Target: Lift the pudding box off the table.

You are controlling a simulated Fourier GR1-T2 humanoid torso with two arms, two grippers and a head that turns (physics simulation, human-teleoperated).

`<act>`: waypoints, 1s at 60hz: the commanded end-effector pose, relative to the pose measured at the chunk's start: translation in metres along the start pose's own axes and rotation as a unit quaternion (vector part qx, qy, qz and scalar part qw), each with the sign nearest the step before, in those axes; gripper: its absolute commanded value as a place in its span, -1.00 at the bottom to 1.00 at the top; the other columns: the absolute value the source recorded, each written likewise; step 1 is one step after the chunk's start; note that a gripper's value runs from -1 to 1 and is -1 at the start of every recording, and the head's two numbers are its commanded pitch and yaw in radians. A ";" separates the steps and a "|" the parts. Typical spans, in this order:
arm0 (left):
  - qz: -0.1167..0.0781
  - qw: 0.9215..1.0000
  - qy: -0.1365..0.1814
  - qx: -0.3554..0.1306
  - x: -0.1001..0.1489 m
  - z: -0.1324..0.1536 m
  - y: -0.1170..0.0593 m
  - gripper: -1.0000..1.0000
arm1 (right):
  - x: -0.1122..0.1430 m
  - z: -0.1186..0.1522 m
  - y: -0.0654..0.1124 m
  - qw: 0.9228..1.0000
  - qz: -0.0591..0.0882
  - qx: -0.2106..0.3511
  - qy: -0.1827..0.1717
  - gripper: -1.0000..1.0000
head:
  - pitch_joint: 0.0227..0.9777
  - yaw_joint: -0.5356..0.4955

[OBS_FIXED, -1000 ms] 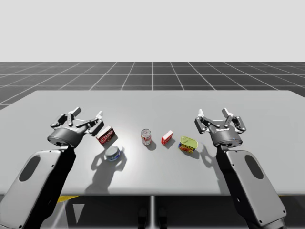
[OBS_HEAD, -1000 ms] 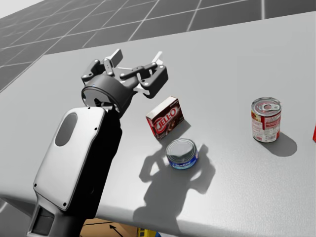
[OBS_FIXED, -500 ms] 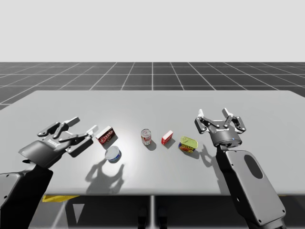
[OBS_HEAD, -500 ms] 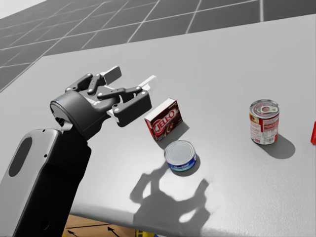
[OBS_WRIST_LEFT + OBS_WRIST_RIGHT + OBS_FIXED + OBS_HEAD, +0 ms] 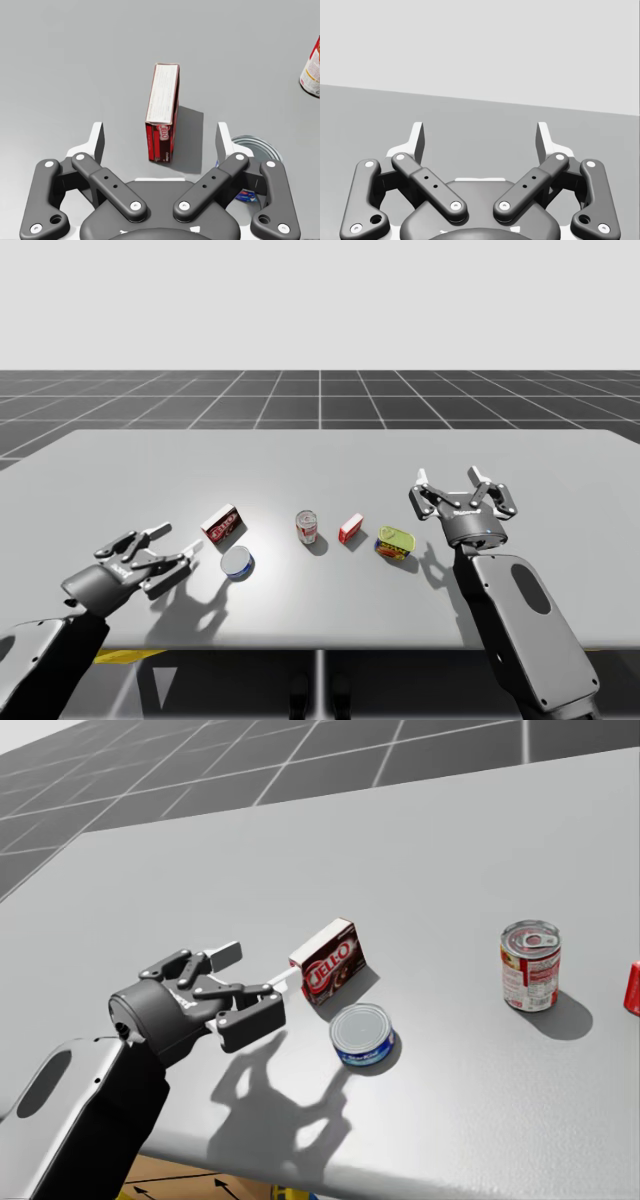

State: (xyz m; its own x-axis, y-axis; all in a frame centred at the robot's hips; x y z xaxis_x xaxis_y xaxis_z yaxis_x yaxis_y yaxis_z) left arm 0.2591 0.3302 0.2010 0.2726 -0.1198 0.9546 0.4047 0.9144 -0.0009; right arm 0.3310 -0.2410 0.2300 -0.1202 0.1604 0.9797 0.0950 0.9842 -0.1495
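Pudding box (image 5: 162, 112), dark red with white top, stands on edge near spread left pincer (image 5: 257, 968).

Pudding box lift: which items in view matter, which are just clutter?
In play:
pudding box, standing on edge
left gripper, open, lined up on the box

Lying about:
flat blue can, right beside the box
red-and-white can
small red box
yellow-green tin
right gripper, open, holding nothing
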 end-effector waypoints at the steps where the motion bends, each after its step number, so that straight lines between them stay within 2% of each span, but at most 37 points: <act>1: 0.006 1.000 0.019 -0.001 -0.019 -0.014 0.006 -1.00 | 0.000 0.000 0.000 1.000 0.001 -0.001 -0.001 -1.00 | 0.61 0.83; 21: 0.012 0.999 0.032 -0.003 -0.023 -0.050 0.007 -1.00 | -0.001 -0.001 -0.001 1.000 0.002 -0.001 -0.001 -1.00 | 0.61 0.82; 34: 0.001 0.999 0.042 -0.004 -0.019 -0.071 0.002 -1.00 | -0.001 -0.001 -0.001 1.000 0.002 -0.002 -0.001 -1.00 | 0.61 0.81; 52: -0.015 0.998 0.058 -0.002 -0.025 -0.083 -0.002 -1.00 | 0.000 -0.001 -0.001 1.000 0.001 -0.002 -0.002 -1.00 | 0.61 0.80; 54: -0.022 0.998 0.059 -0.003 -0.026 -0.083 -0.003 -0.88 | 0.000 -0.001 -0.001 1.000 0.001 -0.002 -0.002 -1.00 | 0.61 0.79; 55: -0.028 0.998 0.057 -0.001 -0.027 -0.083 -0.004 -0.42 | 0.000 -0.001 -0.001 1.000 0.001 -0.002 -0.002 -1.00 | 0.61 0.79; 56: -0.027 0.998 0.057 -0.004 -0.027 -0.083 -0.004 -0.12 | 0.000 -0.001 -0.001 1.000 0.000 -0.002 -0.002 -1.00 | 0.61 0.79; 57: -0.031 0.998 0.057 -0.005 -0.028 -0.082 -0.005 0.92 | 0.000 -0.001 -0.001 1.000 0.000 -0.002 -0.002 -1.00 | 0.61 0.79; 60: -0.037 0.998 0.057 -0.004 -0.028 -0.082 -0.006 1.00 | 0.000 -0.001 -0.001 1.000 0.000 -0.003 -0.003 -1.00 | 0.61 0.79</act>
State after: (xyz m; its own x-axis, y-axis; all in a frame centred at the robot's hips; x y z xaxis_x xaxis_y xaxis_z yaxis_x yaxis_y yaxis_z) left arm 0.3217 0.2986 0.1554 0.3433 -0.1983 0.9181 0.4234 0.9052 0.0372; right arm 0.3319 -0.2420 0.2300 -0.1245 0.1619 0.9789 0.0991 0.9837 -0.1500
